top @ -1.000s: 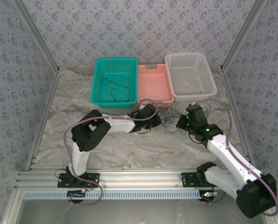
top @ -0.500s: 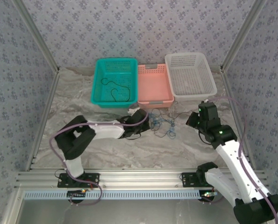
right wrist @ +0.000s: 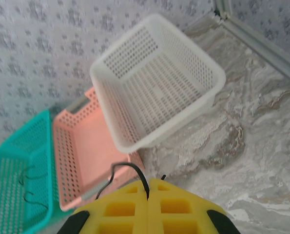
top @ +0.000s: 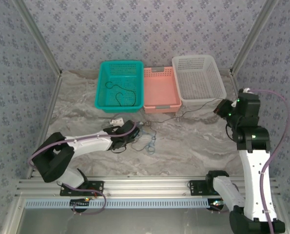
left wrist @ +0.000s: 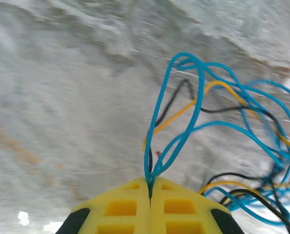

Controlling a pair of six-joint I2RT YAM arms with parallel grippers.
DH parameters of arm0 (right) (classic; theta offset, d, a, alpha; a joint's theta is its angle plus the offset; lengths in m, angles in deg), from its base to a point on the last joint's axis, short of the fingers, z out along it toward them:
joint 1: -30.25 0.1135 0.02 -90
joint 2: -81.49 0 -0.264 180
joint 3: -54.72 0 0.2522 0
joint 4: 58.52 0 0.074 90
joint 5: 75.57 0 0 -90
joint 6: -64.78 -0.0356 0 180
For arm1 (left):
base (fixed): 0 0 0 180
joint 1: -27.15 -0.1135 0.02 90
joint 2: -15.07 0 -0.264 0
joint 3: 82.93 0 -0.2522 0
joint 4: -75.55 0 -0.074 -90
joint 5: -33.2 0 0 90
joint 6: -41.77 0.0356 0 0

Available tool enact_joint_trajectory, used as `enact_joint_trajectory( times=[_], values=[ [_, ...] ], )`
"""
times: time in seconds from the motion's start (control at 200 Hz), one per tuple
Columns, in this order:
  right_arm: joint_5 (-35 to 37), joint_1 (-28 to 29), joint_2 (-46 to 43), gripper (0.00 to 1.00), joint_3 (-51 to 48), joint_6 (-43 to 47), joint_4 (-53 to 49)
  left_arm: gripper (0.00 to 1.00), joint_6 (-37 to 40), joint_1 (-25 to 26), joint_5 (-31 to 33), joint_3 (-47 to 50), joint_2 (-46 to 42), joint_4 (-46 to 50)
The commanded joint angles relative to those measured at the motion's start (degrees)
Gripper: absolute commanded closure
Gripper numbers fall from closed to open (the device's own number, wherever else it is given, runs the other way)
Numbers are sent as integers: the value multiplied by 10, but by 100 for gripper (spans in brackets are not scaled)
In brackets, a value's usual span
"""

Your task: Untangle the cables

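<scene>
Left claw (left wrist: 149, 185) pinching blue cable (left wrist: 201, 90), right claw (right wrist: 147, 189) pinching black cable (right wrist: 127, 164), tangle (left wrist: 277, 155) cropped

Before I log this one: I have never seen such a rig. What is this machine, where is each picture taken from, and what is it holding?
Two robot arms are bolted at the table's near edge. The overhead picture looks down from behind them, showing the left arm and the right arm. The other two pictures come from a camera on each wrist, with the yellow jaws at the bottom. On the marbled table lies a tangle of cables, blue, black and yellow, in front of a teal basket, a pink basket and a white basket. The left jaws are shut on a blue cable. The right jaws are shut on a black cable, which runs toward the tangle.
</scene>
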Motion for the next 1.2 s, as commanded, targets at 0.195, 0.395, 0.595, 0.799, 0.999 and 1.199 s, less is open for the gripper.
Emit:
enact_joint_trajectory(
  times=[0.195,0.395,0.595,0.799,0.999,1.199],
  values=[
    [-112,-100,28,100,74,-10,-12,100,19,-61,30,51,-78,70],
    [-128,-115,41,100,81,-13,12,100,44,-101,9,57,-94,60],
    [-142,-154,48,100,86,-11,1,100,63,-148,10,53,-108,80],
    [-194,-191,50,100,72,-1,15,100,116,-205,-35,69,-170,58],
    [-213,-74,52,100,-93,23,39,100,225,-193,-103,56,-252,-25],
    [-205,11,59,100,-309,-27,162,100,315,-170,-110,-14,-236,5]
  ],
)
